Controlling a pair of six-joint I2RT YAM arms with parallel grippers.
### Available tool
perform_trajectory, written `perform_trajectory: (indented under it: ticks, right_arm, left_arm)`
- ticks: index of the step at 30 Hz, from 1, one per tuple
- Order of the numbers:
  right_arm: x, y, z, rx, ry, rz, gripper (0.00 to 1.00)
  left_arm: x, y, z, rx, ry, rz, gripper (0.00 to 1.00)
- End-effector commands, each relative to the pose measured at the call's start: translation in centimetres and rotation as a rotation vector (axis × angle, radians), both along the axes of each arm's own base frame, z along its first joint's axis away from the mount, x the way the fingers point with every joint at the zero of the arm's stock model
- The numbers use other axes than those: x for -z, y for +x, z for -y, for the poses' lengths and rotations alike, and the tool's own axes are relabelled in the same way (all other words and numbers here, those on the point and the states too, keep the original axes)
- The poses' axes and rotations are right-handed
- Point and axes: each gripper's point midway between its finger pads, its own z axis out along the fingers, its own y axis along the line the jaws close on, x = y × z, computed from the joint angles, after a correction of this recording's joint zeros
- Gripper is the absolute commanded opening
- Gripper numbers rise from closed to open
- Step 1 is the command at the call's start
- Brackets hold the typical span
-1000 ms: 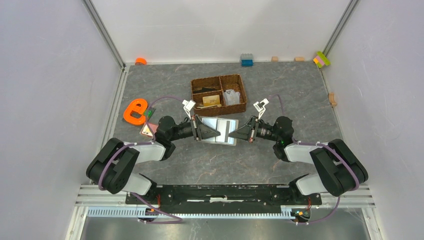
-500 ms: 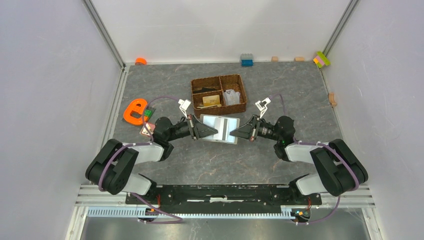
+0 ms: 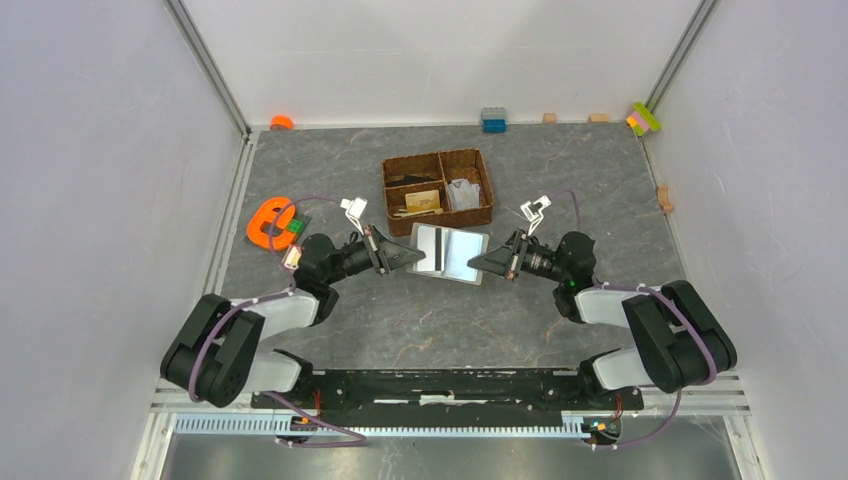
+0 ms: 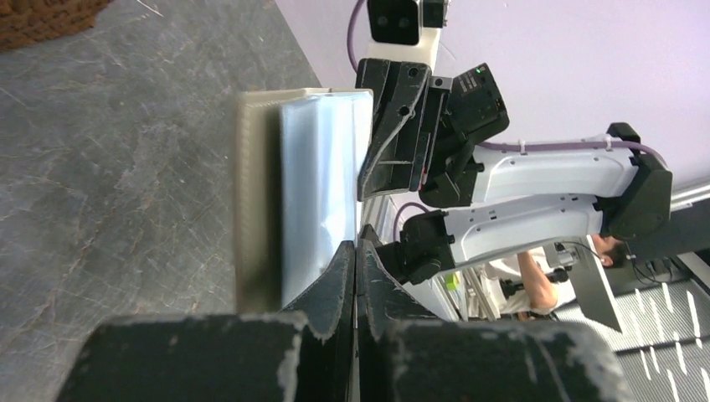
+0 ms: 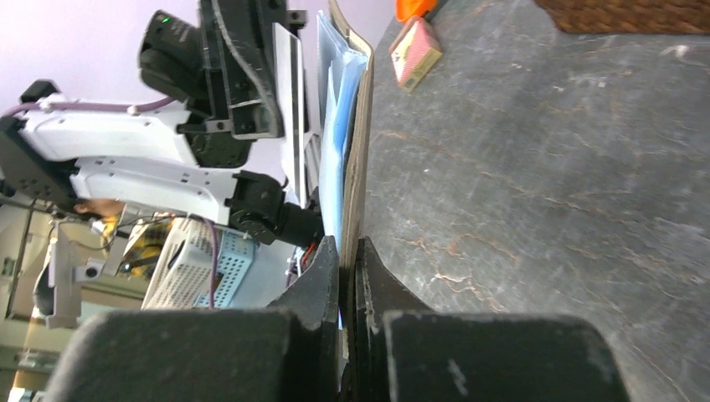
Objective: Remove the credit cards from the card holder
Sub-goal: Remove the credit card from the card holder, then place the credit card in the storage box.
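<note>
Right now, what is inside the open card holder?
Shiny light-blue plastic sleeves show inside the card holder. A white card with a dark stripe can be seen too.

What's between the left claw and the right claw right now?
The open card holder, silvery inside up, with the left claw pinching what's inside it and the right claw pinching a side edge. The top view shows it.

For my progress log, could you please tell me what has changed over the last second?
The card holder, pinched by the right gripper while the left gripper pinched what's inside it, shifted slightly toward the basket as the grippers drew apart, baring more of its inner faces. Both grips and the basket stayed unchanged.
</note>
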Motion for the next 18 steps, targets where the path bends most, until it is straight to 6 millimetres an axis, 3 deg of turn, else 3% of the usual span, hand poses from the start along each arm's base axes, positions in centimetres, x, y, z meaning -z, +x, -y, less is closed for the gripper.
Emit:
perform_trajectory:
  ticks: [1,6,14,18]
  right_arm:
    - [1.0,1.5,0.9,0.081,-0.065,0.027,0.0]
    - [4.0,3.1,1.4,0.129,-0.198,-0.006,0.0]
    - [7.5,3.2,0.3,0.075,-0.271,-0.092,0.0]
    - [8.1,3.3,0.3,0.084,-0.281,-0.104,0.0]
  left_arm:
    - [0.0,0.8,-0.8,-0.077,0.051,0.05,0.02]
    - [0.3,1.3,-1.6,-0.142,0.104,0.057,0.02]
    - [-0.1,4.2,-3.0,-0.326,0.155,0.007,0.02]
    - [-0.1,6.1,-1.7,-0.377,0.174,-0.043,0.02]
